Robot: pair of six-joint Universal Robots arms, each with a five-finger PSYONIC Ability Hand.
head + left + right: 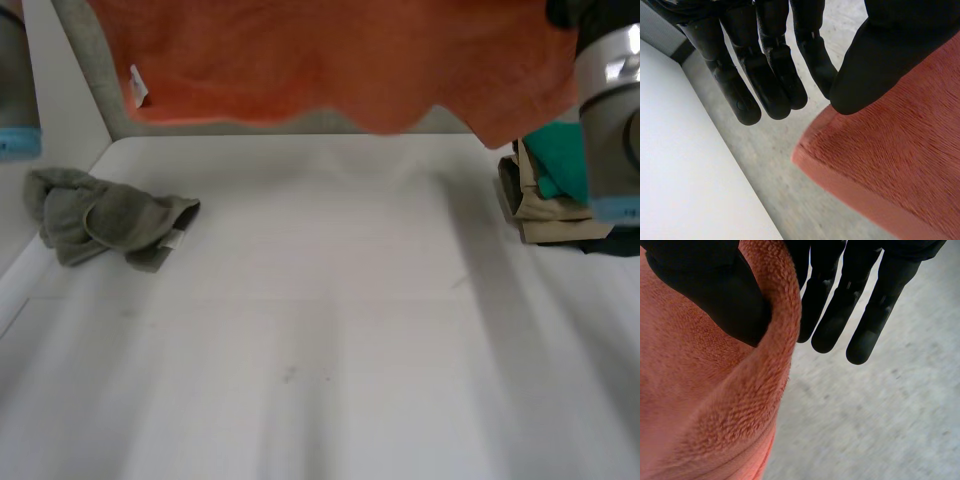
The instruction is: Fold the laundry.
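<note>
Its top cut off, the orange terry towel [340,60] hangs; left hand [890,55] and right hand [705,290] pinch its edge, thumb against straight fingers [832,325].

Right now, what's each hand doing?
Left hand: shut, pinching the orange towel at a corner.
Right hand: shut, pinching the orange towel's edge.
</note>
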